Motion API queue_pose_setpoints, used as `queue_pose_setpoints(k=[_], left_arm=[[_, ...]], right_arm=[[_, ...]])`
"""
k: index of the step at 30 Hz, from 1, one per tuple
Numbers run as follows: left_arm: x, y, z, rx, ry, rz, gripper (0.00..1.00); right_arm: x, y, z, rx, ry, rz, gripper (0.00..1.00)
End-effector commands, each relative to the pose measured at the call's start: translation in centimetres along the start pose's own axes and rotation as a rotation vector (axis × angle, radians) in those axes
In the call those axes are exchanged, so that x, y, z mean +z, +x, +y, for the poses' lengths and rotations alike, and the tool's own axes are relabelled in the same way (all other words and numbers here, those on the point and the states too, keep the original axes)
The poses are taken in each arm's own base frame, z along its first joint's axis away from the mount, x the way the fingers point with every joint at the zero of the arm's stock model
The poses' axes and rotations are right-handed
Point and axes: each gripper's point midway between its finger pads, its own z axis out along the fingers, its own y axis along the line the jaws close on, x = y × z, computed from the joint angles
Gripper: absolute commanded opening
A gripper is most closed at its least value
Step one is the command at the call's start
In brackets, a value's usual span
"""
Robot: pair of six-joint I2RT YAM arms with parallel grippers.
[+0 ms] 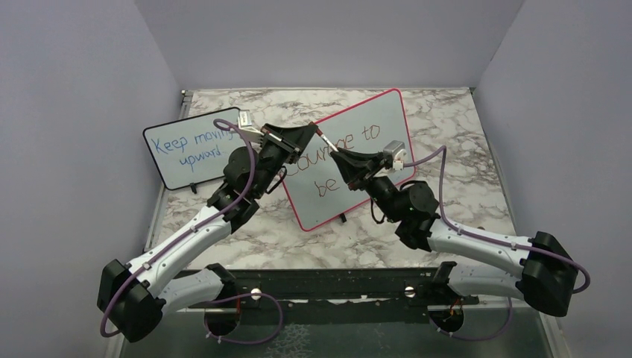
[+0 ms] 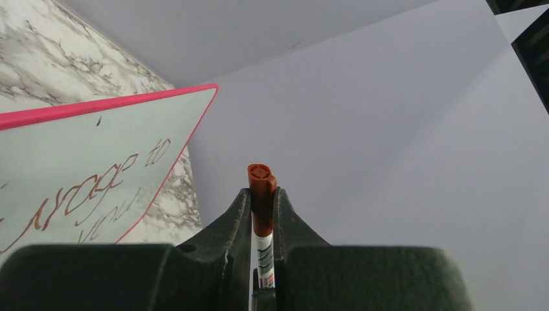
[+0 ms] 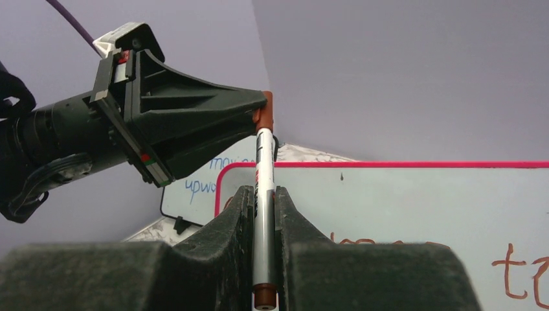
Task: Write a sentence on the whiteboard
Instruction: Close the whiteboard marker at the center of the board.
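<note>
Right pincer (image 3: 262, 194) is clamped on the barrel of the marker (image 3: 263, 162), and the left pincer (image 2: 262, 197) pinches its red-brown cap (image 2: 261, 181), both high above the whiteboard (image 1: 384, 110) on the bench (image 1: 447, 134). The sentence (image 2: 90, 191) looks about done, so I'd guess they're recapping, one end each for a straight push.

White, grey-veined table (image 1: 462, 127), walled on three sides.
Plain lavender: left wall (image 1: 67, 112) at nine o'clock, back wall (image 1: 328, 37) at twelve, right wall (image 1: 566, 112) at three; soft, even light.
</note>
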Motion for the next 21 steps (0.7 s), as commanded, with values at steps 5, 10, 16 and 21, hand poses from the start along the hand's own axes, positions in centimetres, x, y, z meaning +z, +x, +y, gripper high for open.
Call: queue_pose_setpoints(k=[5, 10, 16, 21], left_arm=[[0.0, 1.6, -1.0, -0.027, 0.042, 0.035, 0.0], [-0.1, 2.9, -1.3, -0.006, 0.056, 0.085, 0.0], [-0.8, 5.1, -1.0, 0.0, 0.059, 0.14, 0.0], [-1.8, 6.9, -0.3, 0.02, 0.056, 0.185, 0.0]], right_arm=[[1.1, -1.8, 1.0, 0.041, -0.028, -0.08, 0.01], [0.9, -2.0, 0.3, 0.058, 0.015, -0.099, 0.01], [1.0, -2.9, -0.8, 0.103, 0.077, -0.159, 0.01], [1.2, -3.9, -0.7, 0.149, 0.078, -0.211, 0.01]])
